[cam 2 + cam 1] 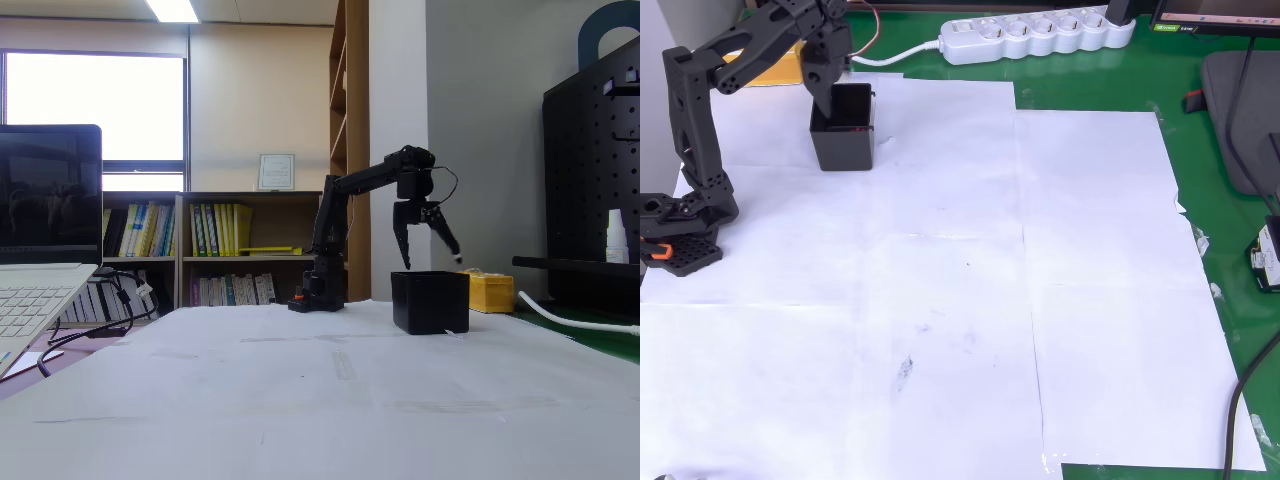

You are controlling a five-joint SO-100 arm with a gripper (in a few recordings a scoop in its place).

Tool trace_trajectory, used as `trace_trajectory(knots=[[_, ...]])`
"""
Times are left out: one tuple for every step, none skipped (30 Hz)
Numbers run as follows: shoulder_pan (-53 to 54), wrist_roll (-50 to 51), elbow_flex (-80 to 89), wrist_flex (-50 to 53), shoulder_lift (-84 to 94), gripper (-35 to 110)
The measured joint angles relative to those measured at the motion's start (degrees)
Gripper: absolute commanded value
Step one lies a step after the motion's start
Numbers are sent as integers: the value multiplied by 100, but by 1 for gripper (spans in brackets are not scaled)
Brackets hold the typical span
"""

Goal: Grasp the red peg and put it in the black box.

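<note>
White paper covers the table [1110,150] up front, nothing on it. Further back, the end effector [431,262] hangs right over the black box [430,301], fingers spread wide with nothing between them, looks like a drop position. Can spot a bit of red inside the box, so probably the red peg's in there already.

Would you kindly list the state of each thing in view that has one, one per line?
gripper: open, fingers spread, hanging just above the box's open top, holding nothing.
black box: upright on the white paper, top open.
red peg: probably in the box, where a bit of red shows.
yellow block: resting behind the box.
laptop: lid open, screen dark.
</note>
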Motion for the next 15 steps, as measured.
trace_trajectory(knots=[[0, 0, 35, 0, 0, 47], [0, 0, 70, 0, -18, 47], [0, -9, 88, 0, -44, 47], [9, -62, 88, 9, -62, 45], [9, -132, 88, 26, -97, 40], [9, -185, 88, 35, -105, 32], [9, -229, 88, 44, -114, 17], [18, -237, 88, 44, -114, 2], [62, -211, 88, 44, -114, 0], [114, -158, 88, 44, -114, 0], [176, -132, 88, 44, -158, 0], [272, -132, 88, 44, -202, 0], [343, -149, 88, 44, -290, 0], [404, -176, 79, 44, -387, 0], [492, -246, 70, 44, -501, 0]])
